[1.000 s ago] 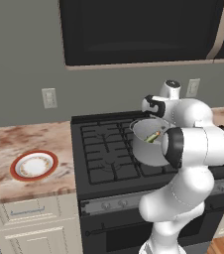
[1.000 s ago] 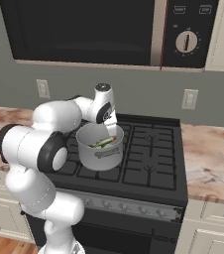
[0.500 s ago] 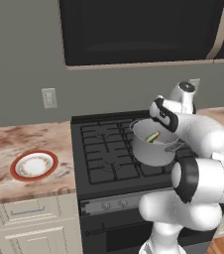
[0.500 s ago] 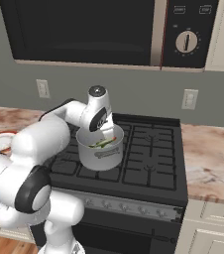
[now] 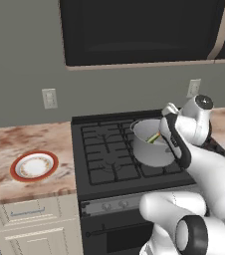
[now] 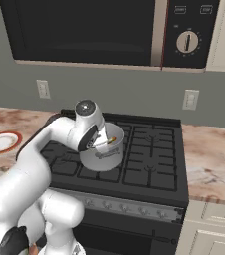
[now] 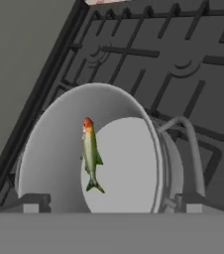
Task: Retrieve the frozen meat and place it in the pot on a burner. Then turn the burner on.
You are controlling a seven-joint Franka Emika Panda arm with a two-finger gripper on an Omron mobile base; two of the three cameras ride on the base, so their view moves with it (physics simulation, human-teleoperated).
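A dark microwave [image 5: 144,30] hangs on the grey wall above a black gas stove [image 5: 109,169] set between marbled brown surface [image 5: 25,149] stretches. Black cast-iron grates cover the stove top, and the pot stands over a burner [image 6: 102,167] at the back, on the side of the white arm [image 6: 40,164].

The pot [image 5: 152,144], round brushed steel with loop handles, sits upright on the grate. The arm reaches over it, and the tool [image 7: 109,206] hangs just above the pot's rim, its two dark fingertips spread wide on either side of the opening with nothing between them.

On the surface just left of the stove rests a red-rimmed white plate [image 5: 34,166].

Inside the pot lies the frozen meat [image 7: 90,154], a slim greenish-yellow fish shape with a reddish head, resting against the inner wall.
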